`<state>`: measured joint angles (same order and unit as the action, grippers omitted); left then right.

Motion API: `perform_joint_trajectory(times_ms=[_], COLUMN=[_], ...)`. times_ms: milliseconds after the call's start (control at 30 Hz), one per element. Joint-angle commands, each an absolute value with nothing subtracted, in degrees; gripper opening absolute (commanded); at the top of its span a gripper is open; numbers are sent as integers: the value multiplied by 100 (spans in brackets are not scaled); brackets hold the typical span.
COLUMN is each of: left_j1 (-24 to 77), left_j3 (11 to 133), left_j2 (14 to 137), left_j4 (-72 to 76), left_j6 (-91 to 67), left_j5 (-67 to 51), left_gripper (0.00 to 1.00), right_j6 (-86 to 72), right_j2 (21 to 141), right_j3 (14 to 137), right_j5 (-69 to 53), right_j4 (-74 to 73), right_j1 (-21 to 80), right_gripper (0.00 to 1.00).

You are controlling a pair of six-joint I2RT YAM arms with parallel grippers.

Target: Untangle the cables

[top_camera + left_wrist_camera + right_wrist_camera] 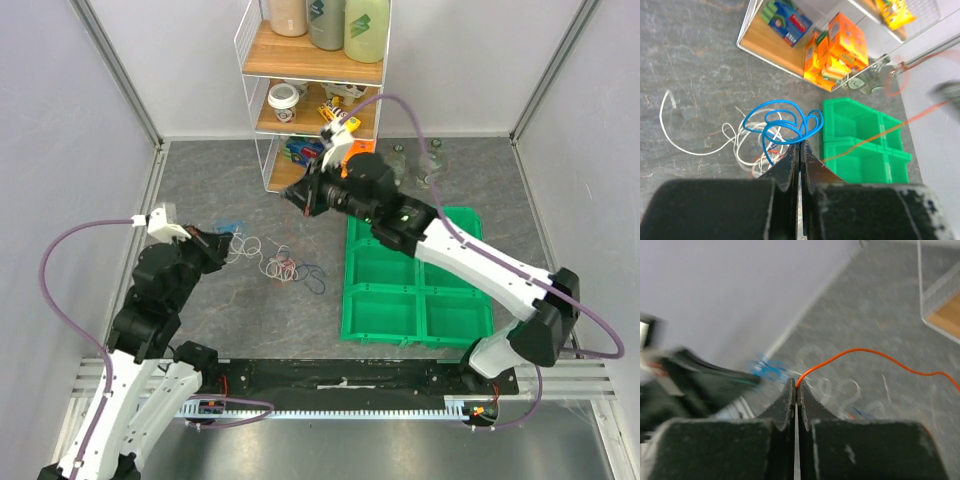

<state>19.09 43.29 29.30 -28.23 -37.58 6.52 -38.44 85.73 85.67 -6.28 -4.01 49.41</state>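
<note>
**Top view.** The left gripper [220, 243] is clenched, with its tips at the left edge of the cables [283, 266]. These form a loose tangle on the table [200, 320]. The right gripper [297, 197] is also clenched. It sits behind the tangle, by the foot of the wire shelf [300, 62]. The shelf holds bottles [327, 20] on the top tier, a cup and small packs on the middle tier, and boxes on the lowest. The green tray [415, 300] of compartments lies right of the tangle, apart from it.

**Left wrist.** The fingers are pressed together on the blue cable [785, 120], and its loops fan out just beyond the tips (the pinch point itself is partly hidden by the pads). The white cables [735, 142] lie under and left of the blue loops, with one end trailing far left. The orange wire [875, 137] runs straight from near the tips across the green tray toward the upper right. Orange boxes [840, 47] stand on the lowest shelf tier.

**Right wrist.** The fingers grip the orange wire at its end, and it arcs up and away to the right. Beyond the tips the view is blurred. It shows the left gripper with the blue cable at left and pale loops on the table.
</note>
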Motion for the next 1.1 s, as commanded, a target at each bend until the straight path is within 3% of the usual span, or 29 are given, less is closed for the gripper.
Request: perform_joint_trajectory(times_ms=[0, 233, 333, 467, 567, 800, 1067], left_j1=[1881, 1881, 1881, 1890, 1890, 1881, 1881], left_j3=[5105, 5914, 6055, 6161, 6179, 6179, 6249], left_j2=[2901, 2935, 3041, 3146, 3190, 3182, 3164], left_j4=[-3164, -3032, -3023, -3032, -3006, -2997, -3076], left_j6=[-3393, -3454, -3585, -3761, -3823, -3867, -3885], left_j5=[678, 431, 378, 255, 176, 53, 26], left_gripper=[2, 2, 2, 2, 2, 2, 2], right_j6=[-3339, -3420, -3104, -2585, -2216, -1671, -853], right_j2=[9008, 10238, 10275, 9757, 9379, 8526, 8797], right_j3=[7947, 7997, 8016, 7603, 7585, 7655, 8102], right_j5=[255, -237, -299, -203, 192, 229, -36], right_j4=[-608, -701, -993, -1107, -1423, -1460, -563], right_j1=[5115, 5229, 5229, 5247, 5370, 5747, 6802], right_gripper=[0, 3, 23, 61, 75, 83, 80])
